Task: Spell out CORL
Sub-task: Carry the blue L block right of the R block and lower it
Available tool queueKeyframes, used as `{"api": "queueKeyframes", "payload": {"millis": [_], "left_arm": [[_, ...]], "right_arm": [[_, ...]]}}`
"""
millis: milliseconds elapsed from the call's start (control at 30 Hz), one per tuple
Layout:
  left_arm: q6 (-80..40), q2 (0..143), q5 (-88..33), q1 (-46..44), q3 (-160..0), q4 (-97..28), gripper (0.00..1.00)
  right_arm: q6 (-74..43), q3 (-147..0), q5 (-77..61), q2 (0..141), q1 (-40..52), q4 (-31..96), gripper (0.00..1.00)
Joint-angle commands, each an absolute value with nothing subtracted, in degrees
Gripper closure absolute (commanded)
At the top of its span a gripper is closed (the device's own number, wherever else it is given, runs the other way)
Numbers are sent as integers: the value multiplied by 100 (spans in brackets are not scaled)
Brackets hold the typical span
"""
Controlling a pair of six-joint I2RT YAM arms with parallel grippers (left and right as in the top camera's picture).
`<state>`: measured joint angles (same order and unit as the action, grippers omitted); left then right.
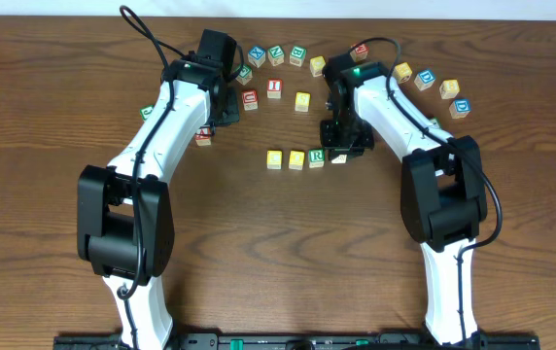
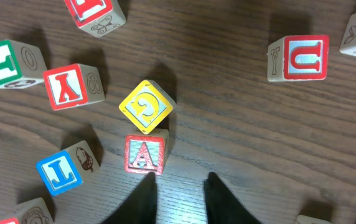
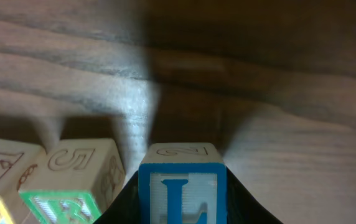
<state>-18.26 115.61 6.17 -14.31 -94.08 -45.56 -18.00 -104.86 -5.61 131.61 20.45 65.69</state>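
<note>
Wooden table [image 1: 259, 253] bore three blocks [image 1: 296, 158] rowed at its middle; right claw [image 1: 341, 151] clamped the L block [image 3: 181, 193], likely last; left claw [image 2: 181, 199] gaped slightly, empty.

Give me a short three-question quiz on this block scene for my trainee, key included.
1. True or false: the right hand is shut on the blue L cube.
2. In the left wrist view, which letter is on the red cube just ahead of the empty left hand? a) Q b) A c) W
3. Fill in: in the overhead view, the neighbouring cube right beside the blue L cube bears a green ___.

Key: 1 true; 2 b; 3 R.
</note>
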Motion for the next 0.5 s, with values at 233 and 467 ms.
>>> {"api": "queueKeyframes", "payload": {"millis": [233, 467], "left_arm": [[-1916, 11542, 692, -1406, -9360, -4552, 72], [-1916, 11542, 692, -1406, -9360, -4554, 72]], "right_arm": [[-1837, -10195, -587, 13227, 2126, 6510, 67], [-1789, -10202, -661, 13222, 2119, 6794, 62]]}}
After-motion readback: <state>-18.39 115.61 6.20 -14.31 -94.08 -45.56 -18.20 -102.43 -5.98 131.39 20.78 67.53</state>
